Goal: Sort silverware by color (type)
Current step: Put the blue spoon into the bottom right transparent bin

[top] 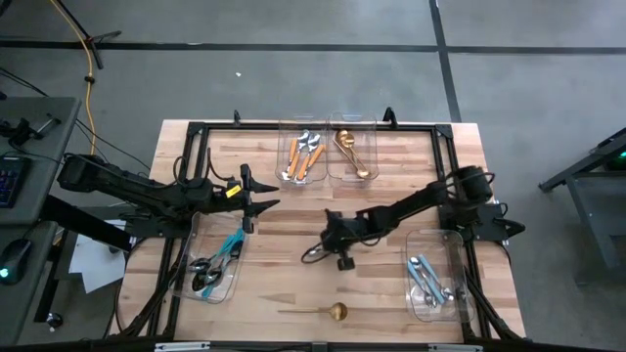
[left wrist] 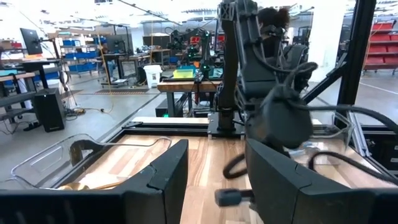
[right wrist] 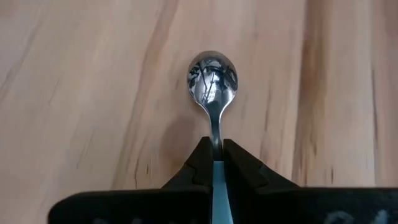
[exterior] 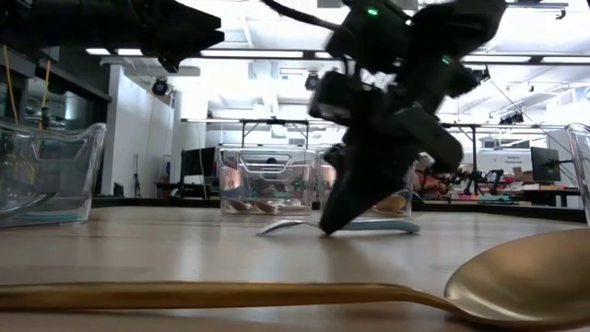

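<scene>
The right claw is down at the middle of the wooden worktop, its fingers pressed together on the neck of a silver spoon with a light-blue handle. In the right wrist view the bowl lies face up on the wood just ahead of the fingertips, with the blue handle running back between them. In the low view the spoon lies flat on the worktop under the claw.

The left claw hovers left of that spoon, beside the near-left bin, its fingers spread and holding nothing.

That bin holds dark-headed spoons with blue handles. Beyond the held spoon, at the far edge, one bin carries orange-handled spoons and its neighbour holds gold spoons. To the spoon's right, the near-right bin holds light-blue-handled spoons. A single gold spoon lies loose on the worktop nearer the front edge.
</scene>
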Motion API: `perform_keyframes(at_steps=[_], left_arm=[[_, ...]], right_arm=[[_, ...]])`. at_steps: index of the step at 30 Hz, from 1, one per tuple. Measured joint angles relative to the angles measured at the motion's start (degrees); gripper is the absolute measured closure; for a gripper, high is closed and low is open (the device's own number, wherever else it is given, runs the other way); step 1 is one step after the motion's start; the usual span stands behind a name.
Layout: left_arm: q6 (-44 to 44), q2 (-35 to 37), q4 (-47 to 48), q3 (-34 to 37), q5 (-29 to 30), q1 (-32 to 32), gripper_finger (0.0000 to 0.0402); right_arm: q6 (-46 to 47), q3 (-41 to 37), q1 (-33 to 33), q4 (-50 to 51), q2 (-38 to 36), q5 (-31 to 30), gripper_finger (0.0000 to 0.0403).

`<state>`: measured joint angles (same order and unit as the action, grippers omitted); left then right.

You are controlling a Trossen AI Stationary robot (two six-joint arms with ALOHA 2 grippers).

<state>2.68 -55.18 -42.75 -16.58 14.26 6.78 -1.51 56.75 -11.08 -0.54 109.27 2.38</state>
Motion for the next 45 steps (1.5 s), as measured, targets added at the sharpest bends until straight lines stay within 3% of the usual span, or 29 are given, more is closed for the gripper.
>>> perform_keyframes(at_steps=[10,18,26,31,37,40,43,45], left_arm=[[0.1,0.0,-0.5,0.0,0.0,0.0,0.0255],[-1.0,0.0,-1.0,0.0,0.0,0.0,0.0254],[-1.1,-0.2,-1.1,0.0,0.0,0.0,0.0255],[-2.6,-2.9,-5.7,0.0,3.5,0.0,0.0255],[-6.8,-9.0,-11.7,0.0,4.8,-2.5,0.0267],[-8.2,-10.9,-12.1,0.0,4.6,-3.9,0.0306],[-8.5,-11.4,-12.5,0.0,2.8,-4.5,0.0373],[-8.5,-11.4,-12.9,0.0,1.6,-4.6,0.0392]], right_arm=[[6.5,-16.9,-0.1,-21.6,-11.3,-4.2,0.0398],[-0.4,-23.2,3.3,-48.8,-15.5,-7.9,0.0399],[-5.3,-27.2,8.8,-72.5,-15.8,-6.6,0.0399],[-4.6,-27.7,10.4,-76.9,-15.7,-2.6,0.0399],[-4.6,-27.7,10.3,-78.0,-15.7,-2.1,0.0399],[-4.6,-27.7,10.3,-78.4,-15.7,-2.1,0.0399],[-4.6,-27.7,10.3,-78.8,-15.7,-2.1,0.0399],[-4.6,-27.7,10.3,-78.8,-15.7,-2.1,0.0399]])
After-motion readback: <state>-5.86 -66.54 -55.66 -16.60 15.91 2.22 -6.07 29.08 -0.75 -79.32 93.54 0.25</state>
